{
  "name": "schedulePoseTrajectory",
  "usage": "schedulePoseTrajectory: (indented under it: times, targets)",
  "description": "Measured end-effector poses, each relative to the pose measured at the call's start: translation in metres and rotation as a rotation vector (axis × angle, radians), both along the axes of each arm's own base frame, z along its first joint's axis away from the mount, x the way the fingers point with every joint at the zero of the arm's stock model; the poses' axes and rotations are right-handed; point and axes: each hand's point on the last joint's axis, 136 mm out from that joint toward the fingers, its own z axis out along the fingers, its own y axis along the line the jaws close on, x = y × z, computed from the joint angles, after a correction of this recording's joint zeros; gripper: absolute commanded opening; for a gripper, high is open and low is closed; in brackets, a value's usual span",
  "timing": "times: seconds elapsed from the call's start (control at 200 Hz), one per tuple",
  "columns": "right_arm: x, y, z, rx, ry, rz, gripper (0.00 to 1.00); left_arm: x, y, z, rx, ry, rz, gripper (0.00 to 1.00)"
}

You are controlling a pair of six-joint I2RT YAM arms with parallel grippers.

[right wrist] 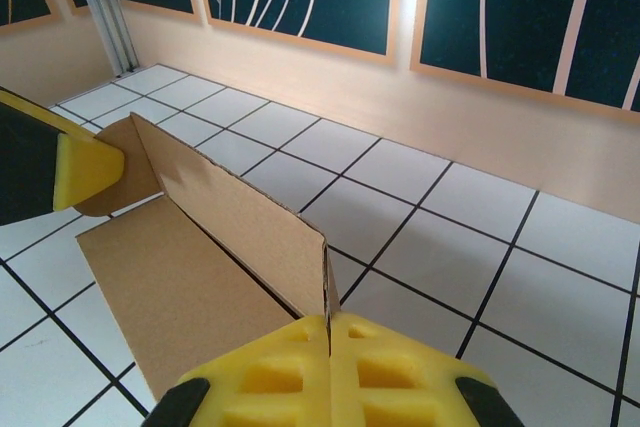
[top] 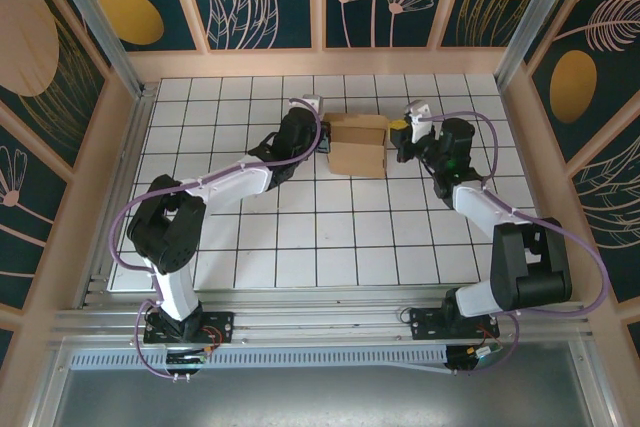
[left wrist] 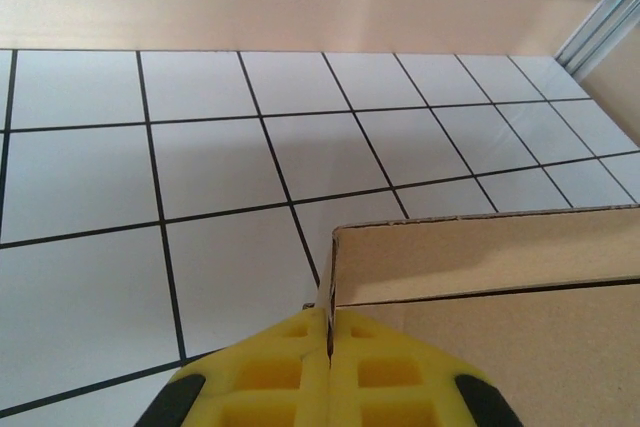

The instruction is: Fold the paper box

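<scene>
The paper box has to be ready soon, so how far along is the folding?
Done: one long wall of the paper box stands upright off its flat panel. In hand: the left hand and right hand are each pinched shut on one end of that wall. Left: the big panel hangs clear of the table and nothing is closed up, so most folds are likely yet to do.

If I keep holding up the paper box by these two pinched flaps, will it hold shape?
Probably light: the paper box is thin, single-sheet cardboard. Likely to flex, because the left gripper and right gripper each pinch only an upright flap's edge, and flaps may hinge at their creases. Its flat base suggests sliding, not rolling, if set down and pushed.
</scene>
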Motion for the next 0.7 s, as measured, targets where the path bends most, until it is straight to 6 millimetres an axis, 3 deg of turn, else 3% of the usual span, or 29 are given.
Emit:
schedulePoseTrajectory:
  times: [0.701]
  targets:
    - [0.01, -0.018, -0.016, 0.257, 0.296, -0.26, 0.0, -0.016, -0.018, 0.001, -0.094, 0.012, -0.032, 0.0]
